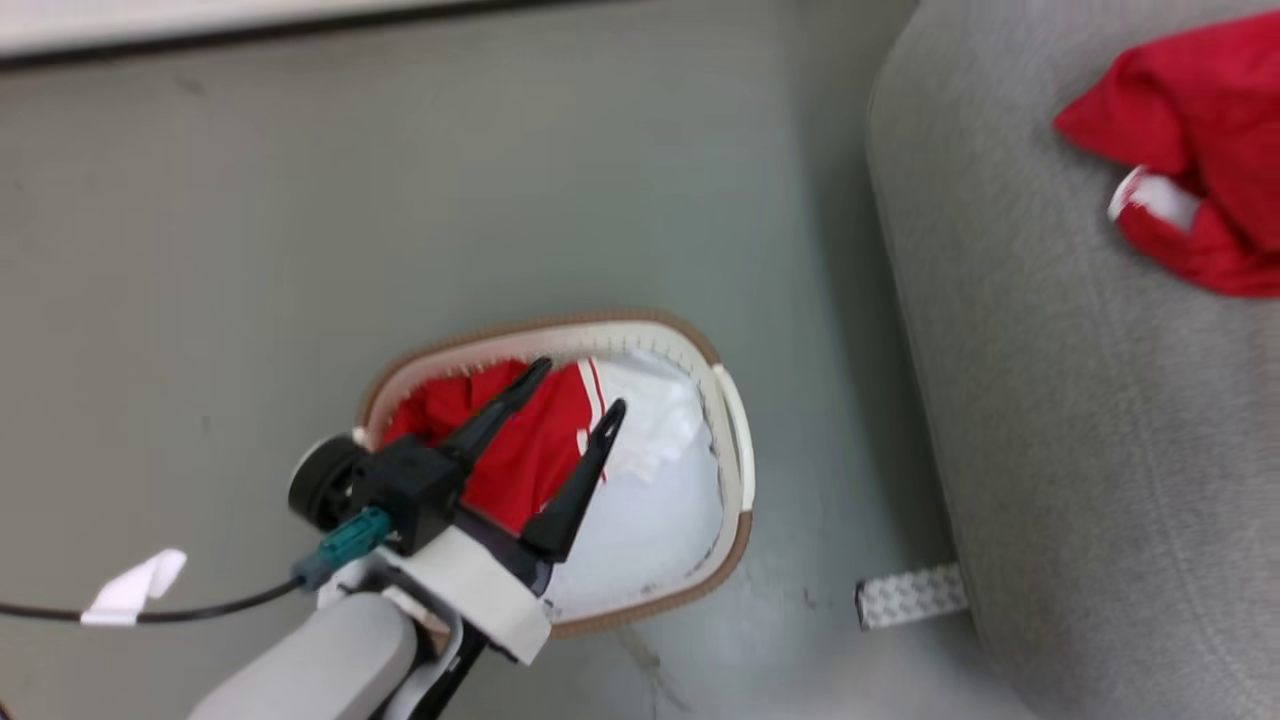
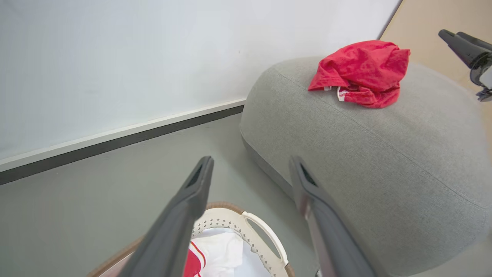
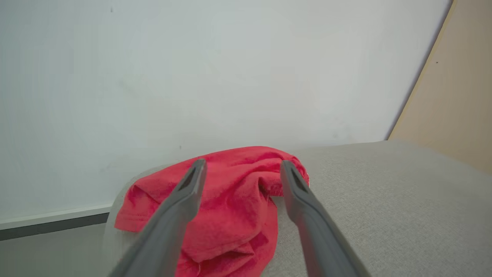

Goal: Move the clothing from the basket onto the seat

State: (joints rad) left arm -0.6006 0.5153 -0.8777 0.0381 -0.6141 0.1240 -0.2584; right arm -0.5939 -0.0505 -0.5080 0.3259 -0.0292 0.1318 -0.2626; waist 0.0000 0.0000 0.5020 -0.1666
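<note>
The cream-white basket (image 1: 735,440) with a brown rim stands on the floor left of the grey seat (image 1: 1050,400). Inside it lies the red-and-white striped garment (image 1: 530,445), partly under my left gripper (image 1: 578,388), which hovers open above the basket with nothing between its fingers. In the left wrist view the left gripper (image 2: 250,165) points past the basket's handle (image 2: 265,238) toward the seat (image 2: 365,154). The plain red garment (image 1: 1190,150) lies crumpled on the seat. My right gripper (image 3: 243,167) stands open well short of that garment (image 3: 230,200), pointing level toward it, holding nothing.
A pale bluish-white pad (image 1: 650,510) lines the basket's bottom. A black cable with white tape (image 1: 135,590) crosses the floor at the lower left. A patterned metal plate (image 1: 910,597) sticks out from the seat's base. A white wall with a dark skirting board (image 2: 115,140) runs behind.
</note>
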